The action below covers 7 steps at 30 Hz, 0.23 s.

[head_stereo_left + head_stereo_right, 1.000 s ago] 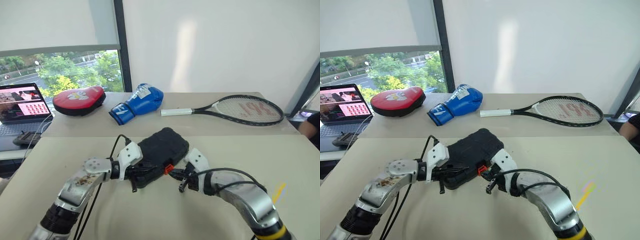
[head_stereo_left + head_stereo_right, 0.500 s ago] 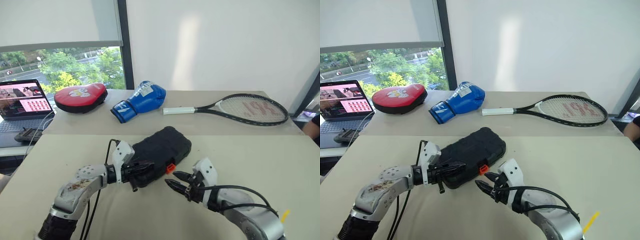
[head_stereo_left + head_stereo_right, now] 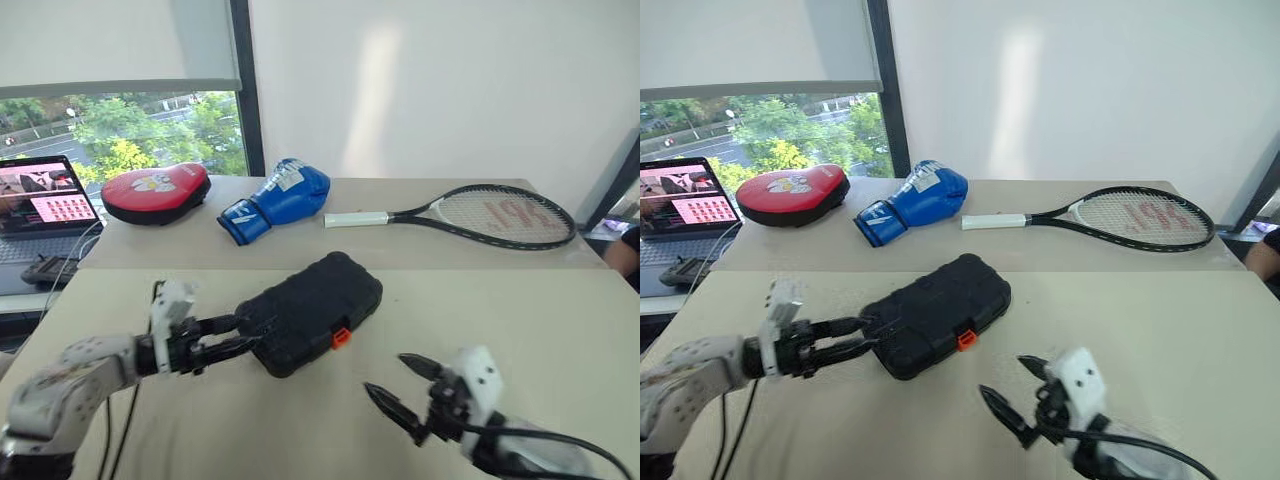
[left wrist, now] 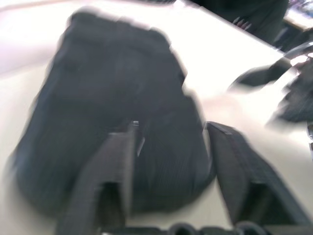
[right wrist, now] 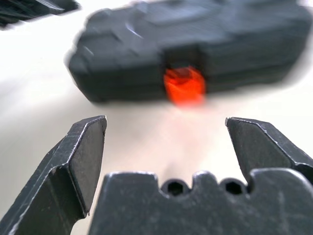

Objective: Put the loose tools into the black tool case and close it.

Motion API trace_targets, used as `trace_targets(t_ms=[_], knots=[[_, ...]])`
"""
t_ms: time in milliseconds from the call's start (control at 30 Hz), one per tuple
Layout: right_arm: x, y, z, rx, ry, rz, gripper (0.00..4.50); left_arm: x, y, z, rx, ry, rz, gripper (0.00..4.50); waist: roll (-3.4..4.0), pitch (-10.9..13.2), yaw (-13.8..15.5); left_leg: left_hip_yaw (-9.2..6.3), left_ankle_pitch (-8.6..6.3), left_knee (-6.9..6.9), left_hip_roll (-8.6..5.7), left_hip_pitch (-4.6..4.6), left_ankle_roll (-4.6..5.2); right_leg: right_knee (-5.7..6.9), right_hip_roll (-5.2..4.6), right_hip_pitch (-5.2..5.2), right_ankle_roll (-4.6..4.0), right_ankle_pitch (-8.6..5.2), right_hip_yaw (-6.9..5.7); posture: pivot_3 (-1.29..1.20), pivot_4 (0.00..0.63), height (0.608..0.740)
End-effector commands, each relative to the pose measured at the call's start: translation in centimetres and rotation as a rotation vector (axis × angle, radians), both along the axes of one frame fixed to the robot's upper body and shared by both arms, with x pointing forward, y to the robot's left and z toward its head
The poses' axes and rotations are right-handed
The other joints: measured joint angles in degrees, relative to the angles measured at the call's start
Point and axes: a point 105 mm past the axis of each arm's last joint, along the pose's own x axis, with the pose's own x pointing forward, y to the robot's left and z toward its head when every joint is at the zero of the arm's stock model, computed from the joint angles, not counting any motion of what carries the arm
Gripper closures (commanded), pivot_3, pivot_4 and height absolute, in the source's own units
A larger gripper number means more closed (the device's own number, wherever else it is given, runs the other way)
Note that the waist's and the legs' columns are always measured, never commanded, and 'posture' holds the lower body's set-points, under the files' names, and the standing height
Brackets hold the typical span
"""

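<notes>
Pincers [image 3: 228, 333] and [image 3: 405, 387], left and right, both gape released beside my closed black textured plastic tool case [image 3: 312, 310] on the beige table [image 3: 520, 310], gripping nothing.

A pale beige near table [image 3: 560, 330] holds a closed black tool case [image 3: 315, 312] at centre. At twelve o'clock, a far table [image 3: 420, 250] carries a red pad [image 3: 155, 193], blue boxing glove [image 3: 280, 198] and tennis racket [image 3: 480, 216].
</notes>
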Motion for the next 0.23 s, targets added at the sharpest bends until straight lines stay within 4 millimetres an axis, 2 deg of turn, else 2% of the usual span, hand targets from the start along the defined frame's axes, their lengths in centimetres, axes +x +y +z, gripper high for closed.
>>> trace_targets(t_ms=[33,167,233], knots=[[-1.4,-2.0,2.4,-0.038,-0.068,0.04,0.0,-2.4,1.8,-0.1,0.076,-0.048,0.031,0.03,-0.04,0.03,0.15,-0.01,-0.06,-0.01,0.0,0.15,0.0,0.02,-0.03,0.11,0.01,-0.08,0.0,0.0,0.15,0.74],[-1.9,-4.9,3.3,-0.089,-0.047,0.048,0.0,-4.1,3.5,-1.2,0.095,-0.045,0.112,0.03,-0.08,0.12,0.8,0.01,-0.47,0.06,0.03,0.36,0.37,0.02,-0.1,0.28,-0.09,-0.24,0.03,0.0,0.15,0.74],[-2.0,-5.4,3.4,-0.111,-0.032,0.073,0.0,-4.6,3.8,-1.7,0.069,-0.04,0.141,0.03,-0.09,0.13,0.98,-0.01,-0.49,0.09,0.04,0.45,0.42,0.02,-0.2,0.35,-0.53,-0.51,0.02,0.0,0.15,0.74]])
